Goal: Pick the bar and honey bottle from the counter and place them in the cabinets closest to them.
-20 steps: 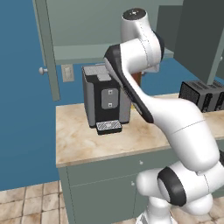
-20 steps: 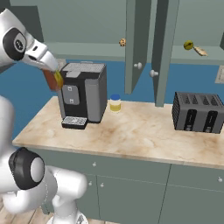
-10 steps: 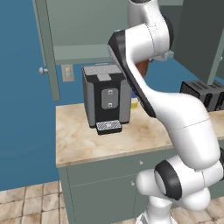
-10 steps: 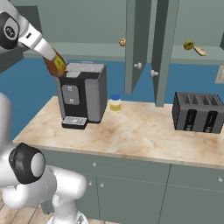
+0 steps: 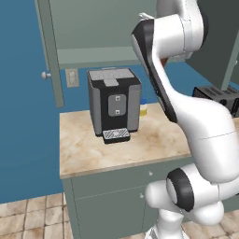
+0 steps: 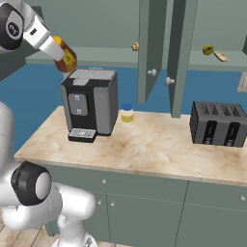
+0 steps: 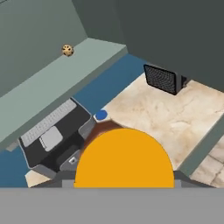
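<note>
Two cabinets (image 6: pixel 166 48): grey-green wall units with doors swung open, well to the side of the jaws in the right base view; each has an inner shelf.
Cabinet contents: a small speckled round ball (image 6: pixel 135 46) sits on the shelf nearer the jaws; it shows in the hand view too (image 7: pixel 67 50). On the farther shelf, a small yellowish-green round thing (image 6: pixel 208 49) lies just beside a thin golden-tan bar (image 6: pixel 222 57).
Pale container (image 6: pixel 127 114): white-and-yellow with a blue top, standing on the surface below and beyond the jaws, just beside the coffee machine (image 6: pixel 90 104); what is inside cannot be told.
Honey bottle (image 6: pixel 65 54): held up in the air between the jaws, above the coffee machine's top and clear of it, tilted with its far end slanting downward. In the hand view (image 7: pixel 124 159) it shows as a big orange dome right in front of the camera, hiding the fingertips.
Jaws (image 6: pixel 60 52): partly closed around the honey bottle, gripping it at its sides; the fingers themselves are mostly covered by the bottle.
Bottle's look: amber-orange body with a pale yellowish patch on the side facing the right base view.
Surface (image 6: pixel 159 144): beige marbled top, well below the jaws, carrying the coffee machine, the pale container and a dark toaster (image 6: pixel 218 124) far off to the side.
</note>
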